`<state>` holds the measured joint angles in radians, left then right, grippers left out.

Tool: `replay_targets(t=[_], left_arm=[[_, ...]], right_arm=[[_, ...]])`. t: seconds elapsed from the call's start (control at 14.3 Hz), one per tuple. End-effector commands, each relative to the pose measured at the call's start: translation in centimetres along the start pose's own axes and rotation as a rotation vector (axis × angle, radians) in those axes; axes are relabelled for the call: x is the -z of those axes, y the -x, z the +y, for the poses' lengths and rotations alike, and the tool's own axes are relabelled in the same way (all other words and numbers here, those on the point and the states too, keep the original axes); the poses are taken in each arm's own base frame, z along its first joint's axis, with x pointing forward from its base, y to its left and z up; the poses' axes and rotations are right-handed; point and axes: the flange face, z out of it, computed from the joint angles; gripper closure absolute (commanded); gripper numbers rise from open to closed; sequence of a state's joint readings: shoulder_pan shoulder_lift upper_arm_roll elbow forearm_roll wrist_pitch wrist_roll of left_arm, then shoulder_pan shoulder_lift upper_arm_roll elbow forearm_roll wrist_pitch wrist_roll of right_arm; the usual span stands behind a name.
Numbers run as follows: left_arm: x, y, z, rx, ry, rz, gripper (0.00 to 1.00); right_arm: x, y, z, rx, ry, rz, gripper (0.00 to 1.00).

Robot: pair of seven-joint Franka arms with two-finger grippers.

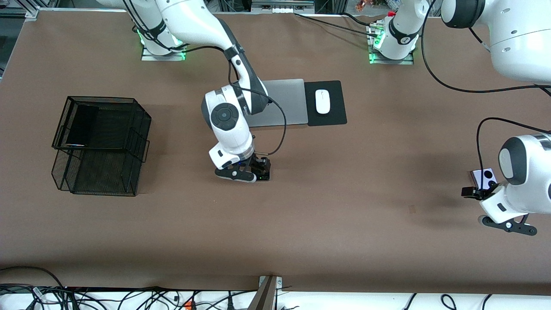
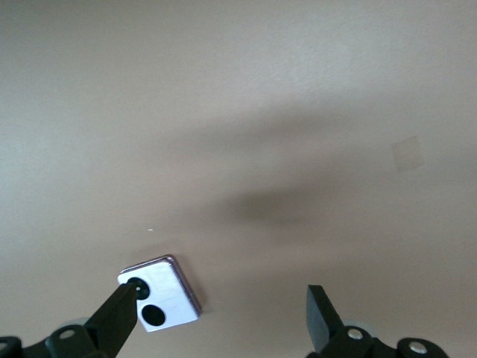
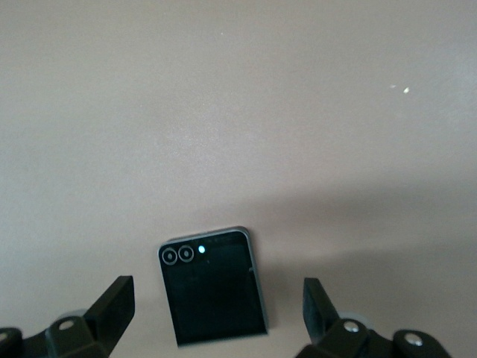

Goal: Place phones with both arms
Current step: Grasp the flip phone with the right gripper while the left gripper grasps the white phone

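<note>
A small squarish black phone lies flat on the brown table near its middle. My right gripper hangs low over it, open, one finger on each side of the phone and clear of it. In the front view that gripper covers most of the phone. Toward the left arm's end of the table lies a lavender-white phone with two black circles. My left gripper is open well above the table beside it; one finger overlaps the phone's corner. A long black slab rests in the mesh basket's upper tier.
The black two-tier mesh basket stands toward the right arm's end of the table. A silver laptop and a white mouse on a black pad lie nearer the arms' bases.
</note>
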<state>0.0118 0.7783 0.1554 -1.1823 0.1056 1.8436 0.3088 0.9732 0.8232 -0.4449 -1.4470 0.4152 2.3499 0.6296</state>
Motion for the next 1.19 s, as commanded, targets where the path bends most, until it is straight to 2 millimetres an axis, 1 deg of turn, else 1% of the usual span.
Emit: replay_targets(t=[0.0,0.07,0.14,0.21,0.28,0.35,0.42,0.49,0.56,0.63,0.7,0.77,0.98,1.12], left_arm=[[-0.8,1.0,0.0,0.018,0.014,-0.014,0.00],[-1.2,1.5,-1.2,0.010,0.017,-0.009,0.00],[-2.4,2.6,-4.1,0.015,0.020,0.009,0.00],[-2.9,3.1,-5.7,0.031,0.025,0.051,0.00],[-3.6,3.6,-7.4,0.072,0.047,0.088,0.00],[-4.3,3.9,-8.4,0.117,0.086,0.112,0.00],[-5.2,4.7,-10.0,0.156,0.119,0.125,0.00],[-6.1,5.8,-12.1,0.199,0.142,0.137,0.00],[-7.2,6.5,-12.8,0.213,0.150,0.151,0.00],[-8.2,6.8,-12.8,0.210,0.144,0.167,0.00],[-9.6,7.9,-13.7,0.233,0.136,0.177,0.00],[-10.4,8.6,-14.4,0.253,0.129,0.197,0.00],[-11.5,8.8,-14.2,0.320,0.158,0.211,0.00],[-12.6,9.3,-13.6,0.377,0.181,0.191,0.00]], right_arm=[[-2.4,1.4,-2.1,-0.024,-0.026,0.012,0.00],[-3.0,2.1,-2.5,-0.025,-0.028,0.007,0.00],[-3.7,2.3,-2.4,-0.029,-0.023,0.006,0.00],[-4.1,2.4,-2.4,-0.025,-0.022,0.009,0.00],[-4.7,2.5,-2.3,-0.019,-0.014,0.012,0.00],[-5.2,2.7,-2.2,-0.002,-0.003,0.013,0.00],[-5.6,3.0,-2.2,0.035,0.022,0.026,0.00],[-5.8,3.0,-2.1,0.071,0.045,0.040,0.00],[-5.8,3.1,-2.1,0.097,0.057,0.049,0.00],[-5.8,3.0,-2.0,0.101,0.061,0.051,0.00],[-5.9,3.1,-2.0,0.103,0.062,0.049,0.00],[-5.9,3.1,-2.0,0.105,0.061,0.049,0.00],[-6.0,3.2,-2.0,0.115,0.062,0.047,0.00],[-6.1,3.8,-2.4,0.166,0.059,0.037,0.00]])
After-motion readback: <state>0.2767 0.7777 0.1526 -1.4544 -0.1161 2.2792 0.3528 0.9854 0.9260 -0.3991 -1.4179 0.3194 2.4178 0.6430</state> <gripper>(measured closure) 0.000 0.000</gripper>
